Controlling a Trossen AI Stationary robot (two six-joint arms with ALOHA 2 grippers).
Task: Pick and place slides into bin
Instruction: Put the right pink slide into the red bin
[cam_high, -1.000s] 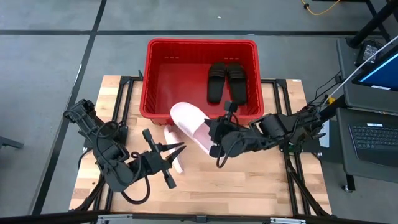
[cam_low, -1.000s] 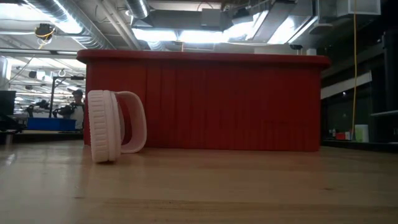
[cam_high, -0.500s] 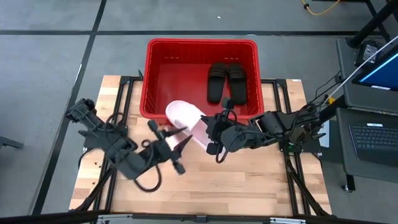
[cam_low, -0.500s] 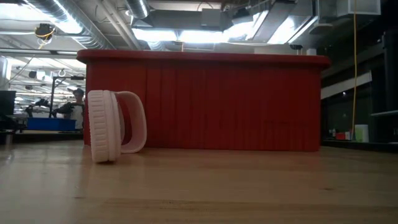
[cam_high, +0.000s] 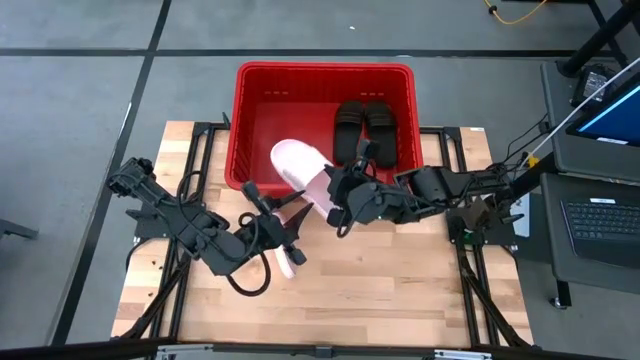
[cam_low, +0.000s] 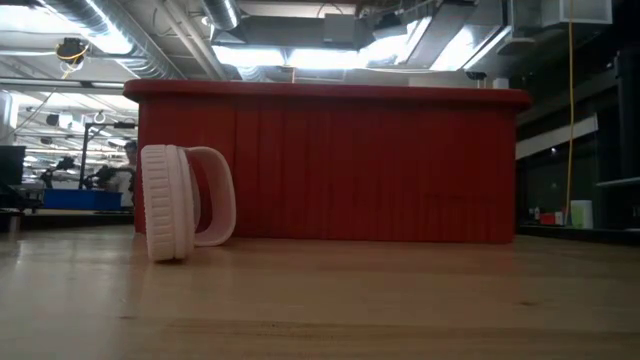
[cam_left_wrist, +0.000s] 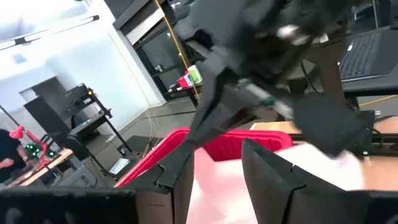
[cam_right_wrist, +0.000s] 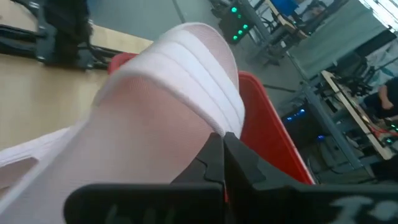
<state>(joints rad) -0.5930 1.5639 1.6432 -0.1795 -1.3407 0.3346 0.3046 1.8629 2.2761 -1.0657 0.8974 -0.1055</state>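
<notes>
A red bin stands at the table's far edge with two black slides lying in its right half. My right gripper is shut on a pale pink slide, held over the bin's near rim. The second pink slide stands on its side edge on the table in front of the bin's near wall; in the high view my left arm partly hides it. My left gripper is open and empty, high above that slide and near the held one; its own view shows the gap between its fingers. My right gripper pinches the pink slide between its two fingers at the slide's side edge, by the rear edge of the ribbed strap. The fingers come about level from the table's right. The slide is lifted clear, its free end over the bin's near rim.
The bin's left half holds nothing. Bare wooden table lies in front of both arms. A laptop and stand sit off the table's right edge.
My right gripper has carried the pink slide toward the far edge, from in front of the bin to over its near rim. My left gripper has moved toward the far right, closer to the bin and the held slide. The second pink slide has stayed put.
</notes>
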